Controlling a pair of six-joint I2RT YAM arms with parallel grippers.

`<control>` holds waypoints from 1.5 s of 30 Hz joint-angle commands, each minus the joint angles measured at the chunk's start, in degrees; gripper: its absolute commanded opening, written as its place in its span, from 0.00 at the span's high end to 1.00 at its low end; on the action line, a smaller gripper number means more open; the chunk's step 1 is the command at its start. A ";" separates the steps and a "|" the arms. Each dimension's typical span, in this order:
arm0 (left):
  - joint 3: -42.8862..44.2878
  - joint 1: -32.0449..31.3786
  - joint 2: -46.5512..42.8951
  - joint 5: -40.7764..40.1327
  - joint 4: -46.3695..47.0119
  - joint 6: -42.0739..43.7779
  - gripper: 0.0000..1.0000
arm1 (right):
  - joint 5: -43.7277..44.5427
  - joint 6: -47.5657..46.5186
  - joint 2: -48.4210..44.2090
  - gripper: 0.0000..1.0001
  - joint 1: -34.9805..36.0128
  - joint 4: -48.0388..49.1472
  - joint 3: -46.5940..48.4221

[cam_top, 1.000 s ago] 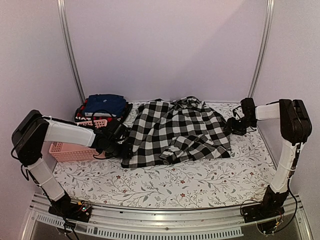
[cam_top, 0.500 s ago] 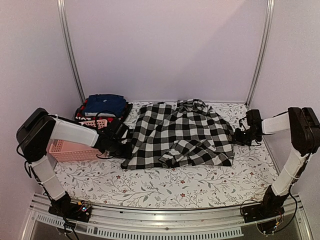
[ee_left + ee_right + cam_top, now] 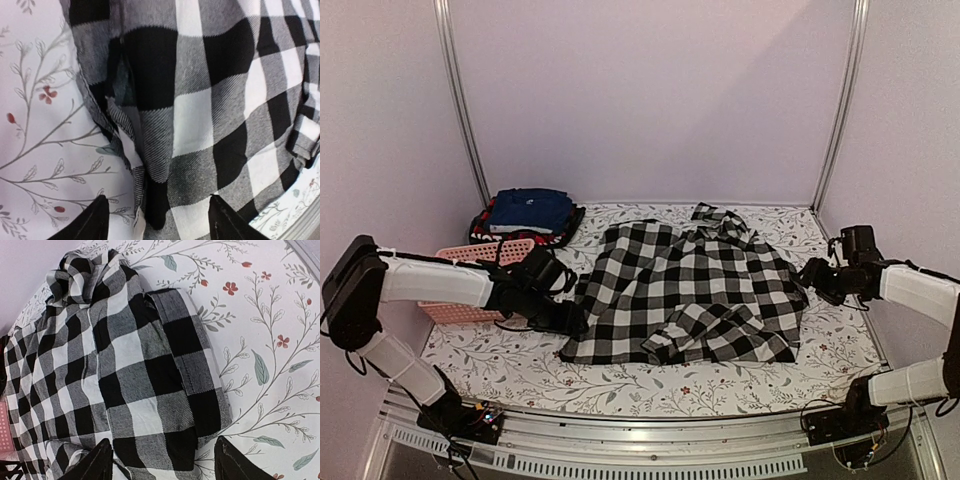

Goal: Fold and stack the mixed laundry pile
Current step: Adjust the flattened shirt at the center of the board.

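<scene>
Floral-print tabletop [image 3: 620,375] carries the black-and-white checked shirt [image 3: 690,290], spread out at centre. My left gripper [image 3: 157,205] is open astride its left edge. My right gripper [image 3: 162,445] is open astride its right edge, clamping nothing.

A pink slotted basket [image 3: 465,312] sits left — on a floral tablecloth [image 3: 670,385].

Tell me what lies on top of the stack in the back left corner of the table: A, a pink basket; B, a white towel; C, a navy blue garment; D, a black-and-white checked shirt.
C: the navy blue garment lies folded on top there, while the checked shirt is spread mid-table and the pink basket stands nearer.
</scene>
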 commanded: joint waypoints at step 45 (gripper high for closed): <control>76.69 19.66 59.46 21.70 -3.05 20.21 0.32 | -18.13 -31.94 80.10 0.51 0.47 -22.00 88.62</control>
